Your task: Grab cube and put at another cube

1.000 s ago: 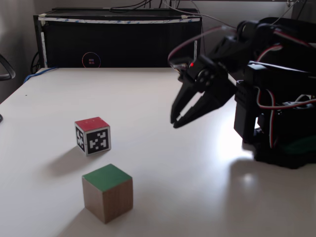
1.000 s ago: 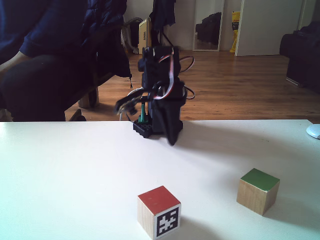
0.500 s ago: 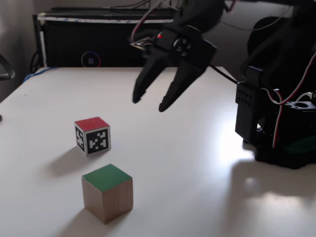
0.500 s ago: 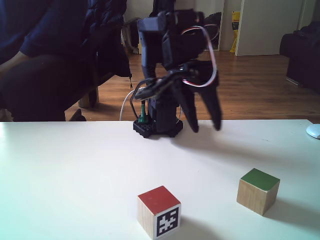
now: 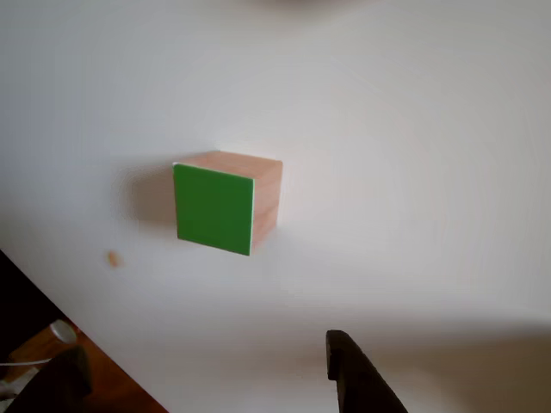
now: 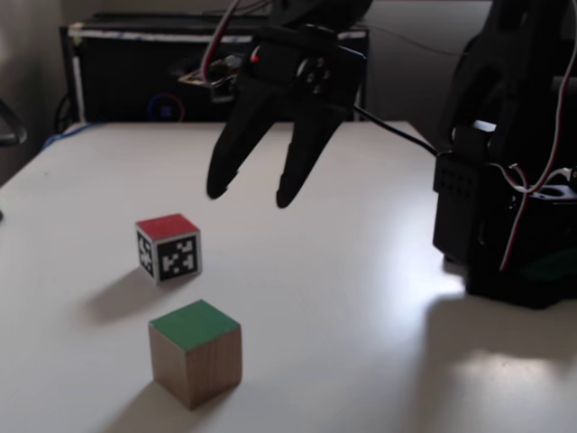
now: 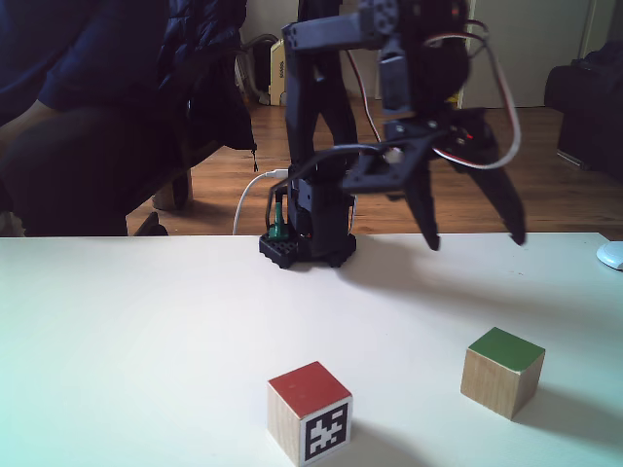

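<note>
Black pincer (image 6: pixel 243 194), its two fingers spread wide and holding nothing, hangs in the air above the white table (image 6: pixel 361 298) with the fingertips pointing down; it touches neither cube. In a fixed view the pincer (image 7: pixel 475 241) sits above and slightly behind the green-faced cube (image 7: pixel 502 371), well clear of it. Both dark fingertips enter the other view from the bottom edge, near the cube (image 5: pixel 225 205) but apart from it.

Green face of the cube (image 6: pixel 196 352) points straight up; the side faces are plain wood grain. Being a cube, it has no long axis; it rests flat on the table, turned so that one vertical edge faces the camera in both fixed views.

Red-topped cube (image 6: pixel 169 247) with black-and-white printed sides stands just beyond the green one in a fixed view, the two near each other but not touching. In a fixed view it (image 7: pixel 310 411) lies to the left of the green-faced cube.
</note>
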